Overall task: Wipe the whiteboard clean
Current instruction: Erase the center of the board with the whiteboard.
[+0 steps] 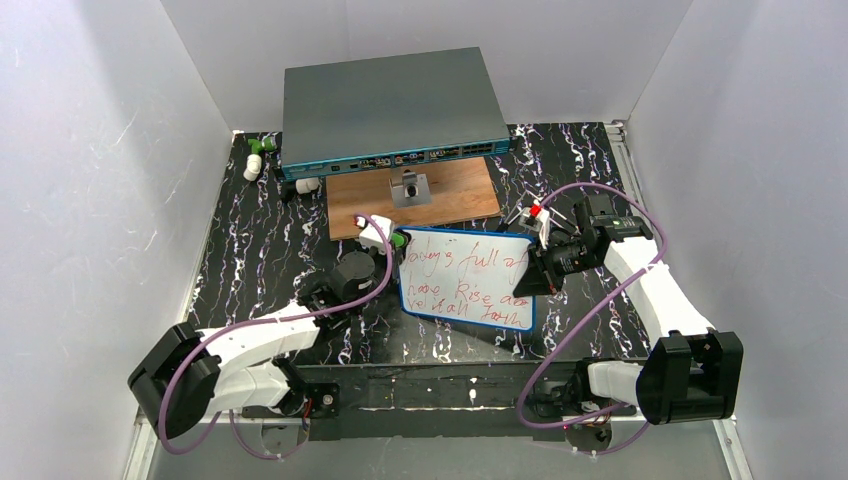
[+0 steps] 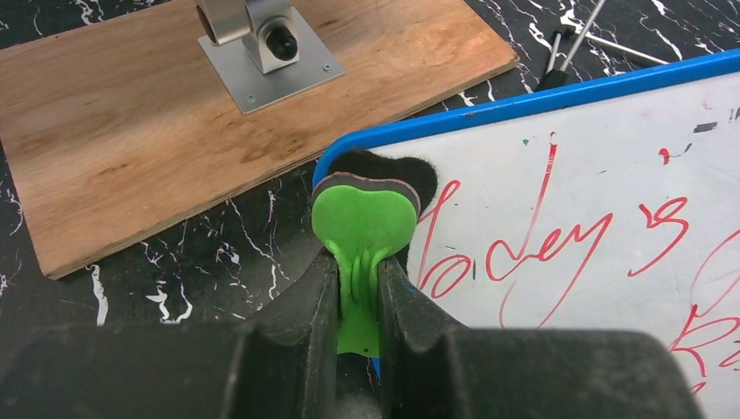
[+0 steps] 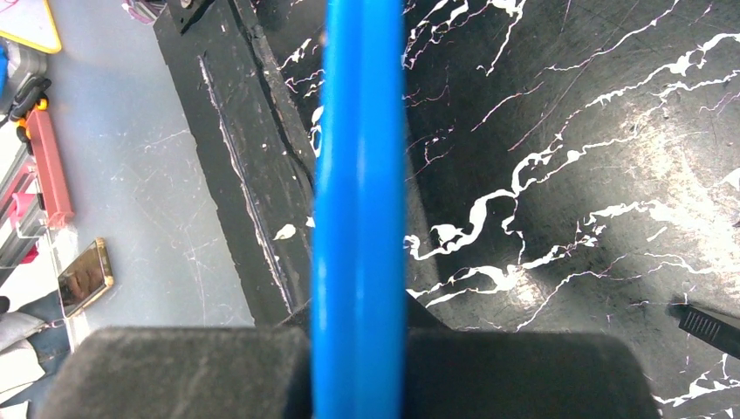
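The whiteboard (image 1: 465, 278) is being held up mid-table above the black marbled tabletop (image 1: 260, 260), just near of the wooden board (image 1: 460, 195). Red handwriting is covering most of it and nothing looks wiped. It is raised on the right.

The left gripper (image 2: 358, 288) is reaching in from the near left. Its fingers are pinched narrow on the stem of a green eraser (image 2: 362, 218). The eraser's black felt pad is pressing against the whiteboard's far-left corner, right at the blue frame and beside the first red letters.

The right gripper (image 1: 535, 268) is coming in from the right. Its fingers are clamping the board's right edge, and in the right wrist view the blue frame (image 3: 359, 175) is running edge-on straight between them.

On the wooden board a small metal bracket (image 2: 262, 44) is standing. Behind that, at the far side, the grey-teal network switch (image 1: 390, 105) is sitting. A few thin tools (image 2: 580, 39) are lying on the table just beyond the whiteboard's far edge.
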